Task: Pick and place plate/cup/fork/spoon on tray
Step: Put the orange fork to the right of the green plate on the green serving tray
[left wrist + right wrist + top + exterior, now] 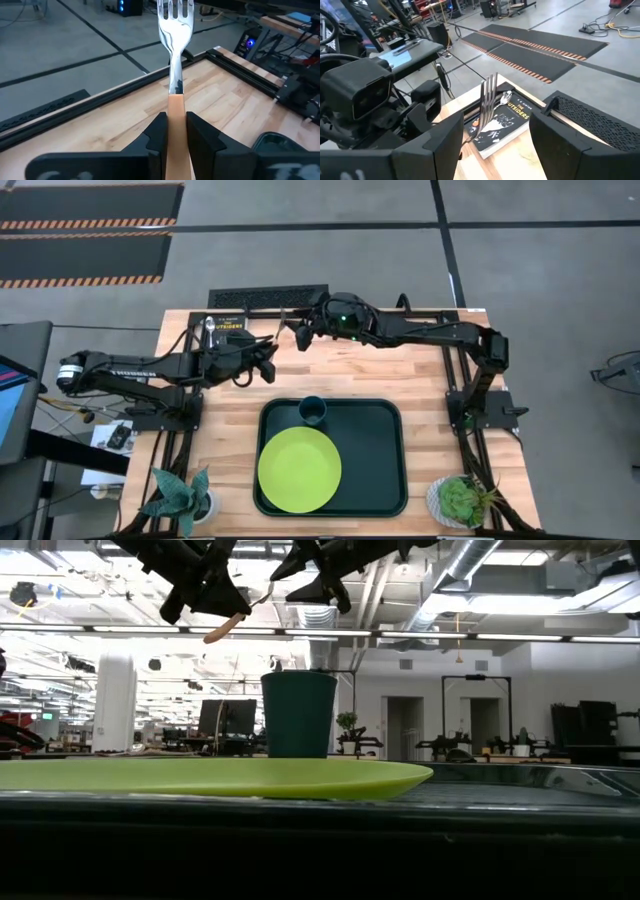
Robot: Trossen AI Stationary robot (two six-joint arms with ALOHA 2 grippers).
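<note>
The lime-green plate (299, 470) lies flat on the dark green tray (375, 465), and the teal cup (312, 410) stands upright at the tray's far edge. My left gripper (268, 358) is above the table beyond the tray, shut on the fork (175, 30), whose tines point away toward my right gripper. My right gripper (298, 335) is open and empty just past the tines (489, 95). A silvery thing that may be the spoon (209, 328) lies on a book at the far left. My left gripper pinches the fork's orange handle (175, 107) between its two fingers, just behind the metal neck, with the fingers lying along the fork. The fork is lifted clear of the table. It tilts, tines up, and the handle's free end (222, 630) sticks out below the fingers.
A book (230, 326) lies at the table's far left, next to a black grille (268, 297) along the far edge. Potted plants stand at the near left corner (180, 495) and the near right corner (462, 500). Bare wood shows between the tray and the far edge.
</note>
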